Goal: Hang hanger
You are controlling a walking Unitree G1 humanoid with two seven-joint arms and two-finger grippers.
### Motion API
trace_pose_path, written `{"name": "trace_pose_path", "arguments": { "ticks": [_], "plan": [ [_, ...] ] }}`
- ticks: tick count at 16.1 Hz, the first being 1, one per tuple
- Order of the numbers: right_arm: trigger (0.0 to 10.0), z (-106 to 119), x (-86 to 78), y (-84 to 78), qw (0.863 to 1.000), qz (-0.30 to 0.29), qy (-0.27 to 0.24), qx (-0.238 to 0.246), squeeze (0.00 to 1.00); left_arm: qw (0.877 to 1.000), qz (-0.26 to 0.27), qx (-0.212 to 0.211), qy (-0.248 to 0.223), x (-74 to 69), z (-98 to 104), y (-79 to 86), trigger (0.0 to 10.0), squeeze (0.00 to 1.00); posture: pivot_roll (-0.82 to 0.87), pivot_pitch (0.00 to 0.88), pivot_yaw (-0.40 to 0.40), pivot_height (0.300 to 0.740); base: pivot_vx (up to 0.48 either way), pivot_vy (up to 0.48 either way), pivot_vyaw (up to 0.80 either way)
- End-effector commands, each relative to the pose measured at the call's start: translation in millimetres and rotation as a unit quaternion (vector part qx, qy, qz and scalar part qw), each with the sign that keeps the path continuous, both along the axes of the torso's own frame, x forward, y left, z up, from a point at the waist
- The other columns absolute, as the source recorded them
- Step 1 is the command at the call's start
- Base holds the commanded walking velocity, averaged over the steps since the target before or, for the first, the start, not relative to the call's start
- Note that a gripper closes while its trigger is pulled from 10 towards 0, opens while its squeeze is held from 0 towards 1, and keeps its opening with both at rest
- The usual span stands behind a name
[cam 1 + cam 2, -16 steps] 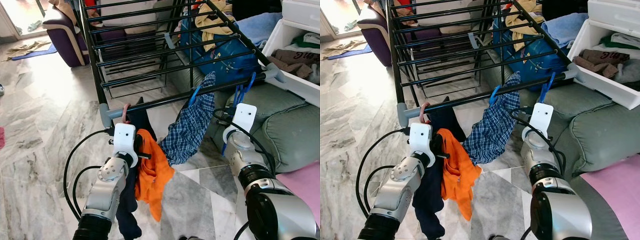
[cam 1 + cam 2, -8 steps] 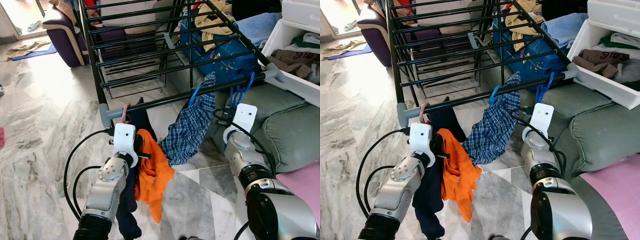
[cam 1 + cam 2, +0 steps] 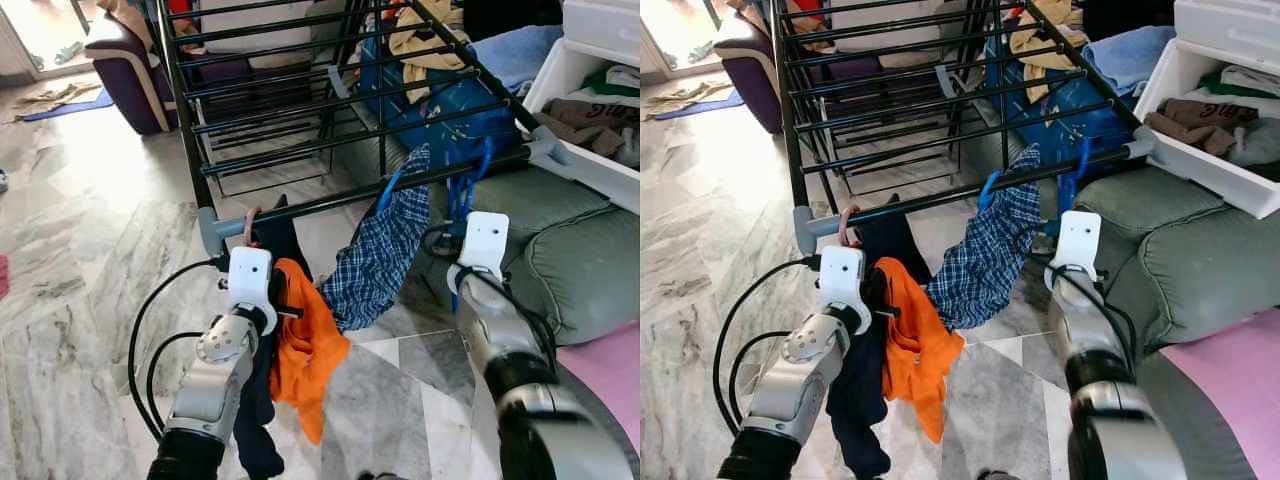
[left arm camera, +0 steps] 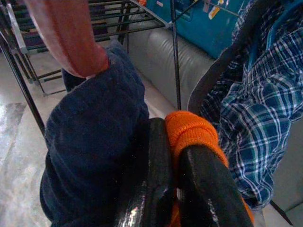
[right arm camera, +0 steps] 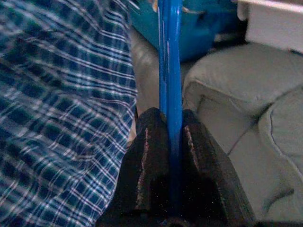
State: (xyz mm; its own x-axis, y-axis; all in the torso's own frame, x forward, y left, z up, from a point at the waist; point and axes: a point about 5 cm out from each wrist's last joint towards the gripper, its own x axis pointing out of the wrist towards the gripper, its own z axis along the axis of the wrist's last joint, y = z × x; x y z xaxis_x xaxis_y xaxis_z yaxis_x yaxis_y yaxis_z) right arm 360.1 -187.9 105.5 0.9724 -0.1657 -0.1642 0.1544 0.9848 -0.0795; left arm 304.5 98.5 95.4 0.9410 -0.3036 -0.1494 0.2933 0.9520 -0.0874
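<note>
Blue hanger [image 5: 169, 61]: you have it clamped between the two black fingers [image 5: 147, 156] of the right gripper [image 5: 169, 142], jaws closed tight on its narrow bar. In the head views the hanger [image 3: 462, 190] rises from the gripper to the front rail [image 3: 330, 200] of the drying rack [image 3: 185, 130], its top at the rail just to the right of the plaid shirt [image 3: 385, 250].

Right arm: raised in front of you, forearm pointing up and forward, white wrist housing [image 3: 480, 238] directly below the rail and beside the shirt's hanging edge.

Plaid shirt, blue check: draped from the same rail on a second blue hanger [image 3: 390, 185], hanging down between your two arms.

Left gripper [image 4: 175, 156]: fingers closed on a fold of orange garment [image 4: 191, 130], with a dark navy garment [image 4: 94, 142] pressed against one finger. Left arm bent upward, wrist housing [image 3: 250, 275] just under the rail's left corner; orange [image 3: 305, 350] and navy cloth hang down alongside the forearm. A pink hook [image 3: 250, 225] sits over the rail above that wrist.

Surroundings: grey sofa cushion [image 3: 580, 260] to your right, a blue bag [image 3: 450, 105] behind the rack, white drawer [image 3: 590, 100] holding clothes, marble floor [image 3: 80, 280].
</note>
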Motion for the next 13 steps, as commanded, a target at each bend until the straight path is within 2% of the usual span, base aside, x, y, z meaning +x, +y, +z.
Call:
{"name": "trace_pose_path", "arguments": {
  "ticks": [1, 3, 4, 5, 6, 8, 9, 10, 11, 13],
  "plan": [
    [0.0, 1.9, -4.2, -2.3, 1.000, 0.014, -0.004, -0.020, 0.00, 1.000, -0.008, 0.006, -0.001, -0.4, 0.2, -3.0, 10.0, 0.00, -0.06, 0.112, 0.005, 0.740, 0.000, 0.000, 0.00],
    [0.0, -6.4, -16.7, -14.8, 1.000, 0.010, 0.010, -0.021, 0.00, 1.000, -0.008, 0.005, 0.002, -1.3, -1.0, -3.5, 10.0, 0.00, -0.06, 0.114, 0.005, 0.740, 0.000, 0.000, 0.00],
    [0.7, -8.7, -20.5, -20.1, 1.000, 0.006, 0.016, -0.024, 0.00, 1.000, -0.008, 0.005, 0.003, -1.8, -1.7, -3.6, 10.0, 0.00, -0.06, 0.115, 0.005, 0.740, 0.000, 0.000, 0.00],
    [0.0, -10.5, -25.6, -26.9, 0.999, 0.003, 0.023, -0.026, 0.00, 1.000, -0.008, 0.005, 0.004, -1.9, -2.0, -4.0, 10.0, 0.00, -0.06, 0.115, 0.006, 0.740, 0.000, 0.000, 0.00],
    [0.0, -11.4, -29.4, -31.3, 0.999, 0.000, 0.030, -0.026, 0.00, 1.000, -0.009, 0.005, 0.004, -1.7, -2.1, -4.1, 10.0, 0.00, -0.06, 0.115, 0.006, 0.740, 0.000, 0.000, 0.00],
    [0.0, -12.5, -32.5, -35.1, 0.999, 0.000, 0.039, -0.020, 0.00, 1.000, -0.009, 0.006, 0.004, -0.9, -1.9, -4.0, 10.0, 0.00, -0.06, 0.113, 0.007, 0.740, 0.000, 0.000, 0.00],
    [0.2, -12.7, -33.4, -36.8, 0.999, 0.001, 0.042, -0.021, 0.00, 1.000, -0.008, 0.006, 0.003, -0.5, -1.7, -3.9, 10.0, 0.00, -0.06, 0.113, 0.007, 0.740, 0.000, 0.000, 0.00],
    [0.9, -12.7, -33.8, -38.8, 0.999, -0.001, 0.044, -0.021, 0.00, 1.000, -0.008, 0.006, 0.003, -0.3, -1.6, -4.0, 10.0, 0.00, -0.06, 0.111, 0.008, 0.740, 0.000, 0.000, 0.00],
    [0.5, -12.5, -34.1, -40.0, 0.999, -0.001, 0.045, -0.020, 0.00, 1.000, -0.009, 0.006, 0.003, -0.2, -1.6, -4.1, 10.0, 0.00, -0.06, 0.111, 0.009, 0.740, 0.000, 0.000, 0.00],
    [1.3, -10.1, -34.2, -45.0, 0.999, -0.002, 0.048, -0.014, 0.00, 1.000, -0.010, 0.006, 0.003, -0.4, -1.6, -4.6, 10.0, 0.00, -0.06, 0.111, 0.009, 0.740, 0.000, 0.000, 0.00]
  ]
}}
